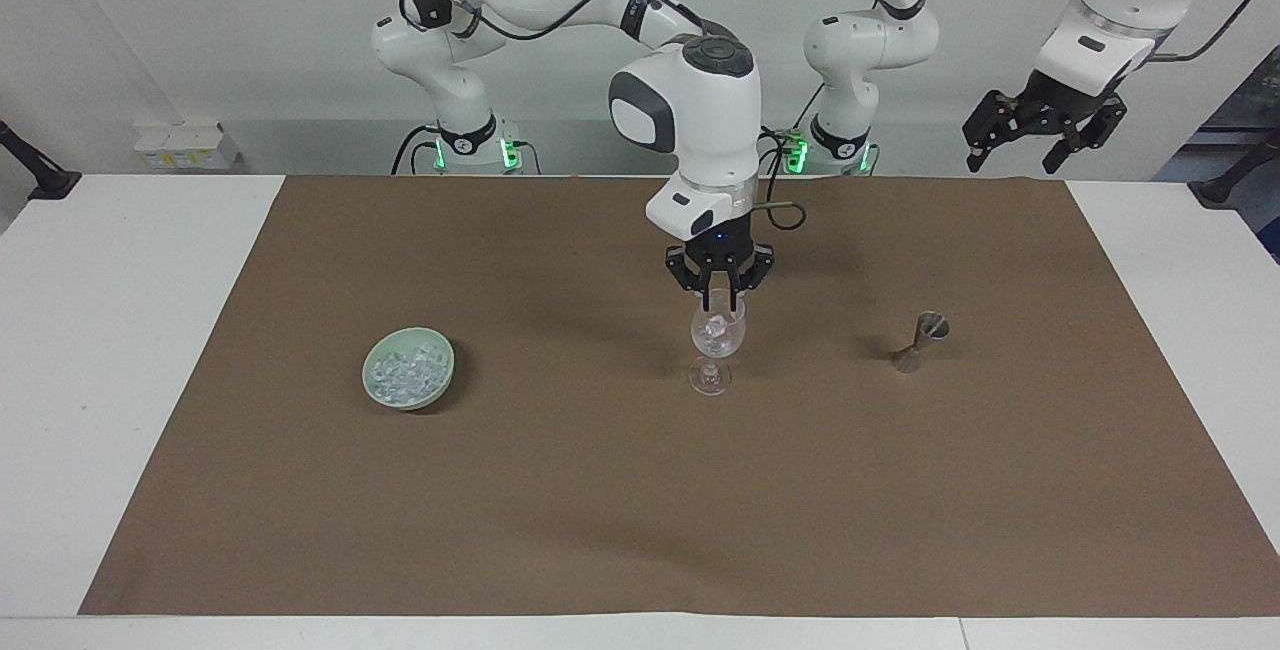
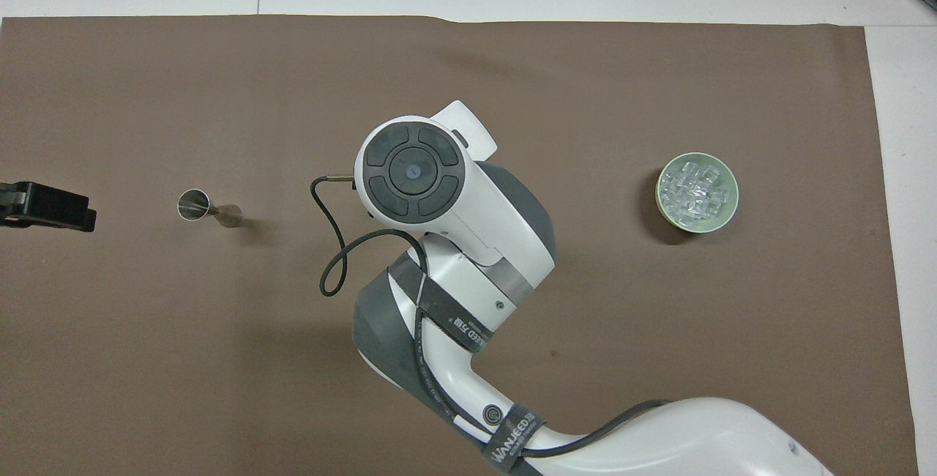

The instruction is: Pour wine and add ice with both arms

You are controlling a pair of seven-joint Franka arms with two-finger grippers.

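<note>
Over the wine glass (image 1: 717,334), right gripper (image 1: 720,305) points down.

A robotics lab: two white Franka arms (image 1: 690,100) bolted beside a white table (image 1: 120,330) under brown paper (image 1: 640,510).

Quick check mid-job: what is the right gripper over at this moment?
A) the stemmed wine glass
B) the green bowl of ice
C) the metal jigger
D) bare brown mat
A: in the facing view the right gripper points straight down at the mouth of the wine glass, while the green bowl of ice and the jigger stand off toward opposite ends of the table.
</note>
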